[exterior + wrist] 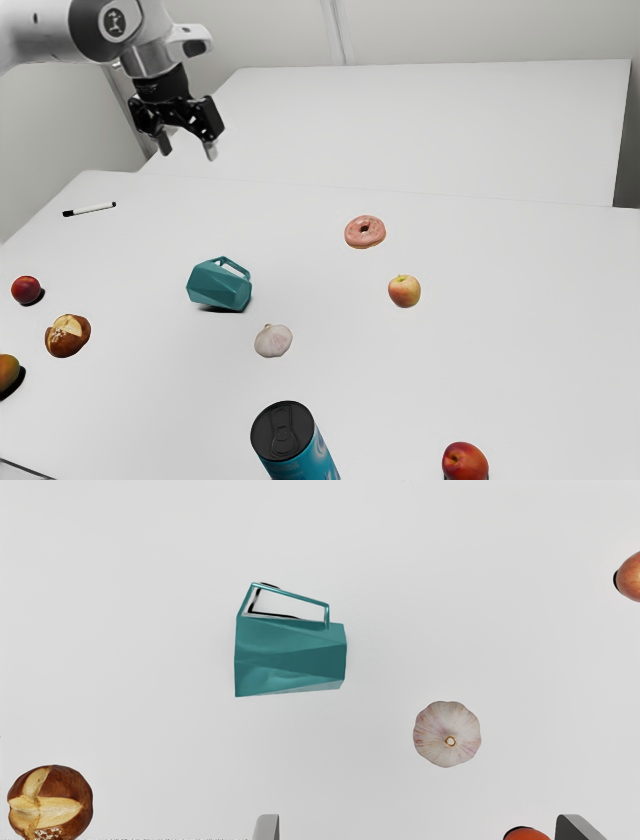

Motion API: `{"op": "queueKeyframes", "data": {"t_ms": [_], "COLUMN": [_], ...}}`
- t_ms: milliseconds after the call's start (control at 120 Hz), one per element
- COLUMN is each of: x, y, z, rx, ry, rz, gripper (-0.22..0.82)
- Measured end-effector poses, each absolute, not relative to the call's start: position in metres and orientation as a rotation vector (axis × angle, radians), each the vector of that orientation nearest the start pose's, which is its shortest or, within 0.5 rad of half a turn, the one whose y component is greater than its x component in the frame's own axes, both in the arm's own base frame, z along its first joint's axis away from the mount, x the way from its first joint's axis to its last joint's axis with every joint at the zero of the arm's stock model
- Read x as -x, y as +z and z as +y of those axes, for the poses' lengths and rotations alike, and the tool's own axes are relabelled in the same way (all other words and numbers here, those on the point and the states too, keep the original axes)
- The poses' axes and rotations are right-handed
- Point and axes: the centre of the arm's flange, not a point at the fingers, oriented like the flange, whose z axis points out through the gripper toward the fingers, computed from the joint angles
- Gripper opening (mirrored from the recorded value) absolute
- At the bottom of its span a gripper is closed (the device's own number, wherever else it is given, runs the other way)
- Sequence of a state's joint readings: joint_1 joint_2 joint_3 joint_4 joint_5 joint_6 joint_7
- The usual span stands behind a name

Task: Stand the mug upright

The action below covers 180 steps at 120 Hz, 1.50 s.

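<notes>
The claw (188,150) hangs released, high over the table (520,350); the teal faceted mug (290,655) lies sideways below, its long axis roughly parallel to the claw's opening.

Passable above the mug (290,655) and past its handle (328,615); obstructed between it and the can (300,455) by garlic (446,725); well apart from it, blocked by bread roll (57,800) and donut (351,236).
</notes>
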<state>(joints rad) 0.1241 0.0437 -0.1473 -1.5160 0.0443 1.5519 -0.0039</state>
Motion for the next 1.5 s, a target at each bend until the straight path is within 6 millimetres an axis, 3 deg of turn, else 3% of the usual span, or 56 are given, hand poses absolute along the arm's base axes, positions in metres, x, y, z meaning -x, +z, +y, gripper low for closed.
{"op": "queueKeyframes", "data": {"t_ms": [142,292,508,833,892,942,1067,1117,1258,1500], "x": [-0.564,-0.561,-0.550,-0.552,-0.554,-0.556,-0.548,-0.544,-0.554,-0.567], "y": [0.627,0.614,0.559,0.487,0.476,0.467,0.448,0.441,0.409,0.367], "z": [-0.002,-0.019,-0.028,-0.014,-0.001,0.023,0.127,0.154,0.166,0.207], "rx": [3.105,3.163,3.296,3.420,3.447,3.474,3.538,3.554,3.603,3.663], "ry": [0.010,0.058,0.197,0.203,0.193,0.174,0.097,0.069,0.062,-0.008], "rz": [0.015,0.044,0.085,0.262,0.262,0.225,-0.015,-0.071,-0.010,0.111], "gripper": [0.60,0.60,0.60,0.60,0.60,0.60,0.60,0.60,0.60,0.60]}}
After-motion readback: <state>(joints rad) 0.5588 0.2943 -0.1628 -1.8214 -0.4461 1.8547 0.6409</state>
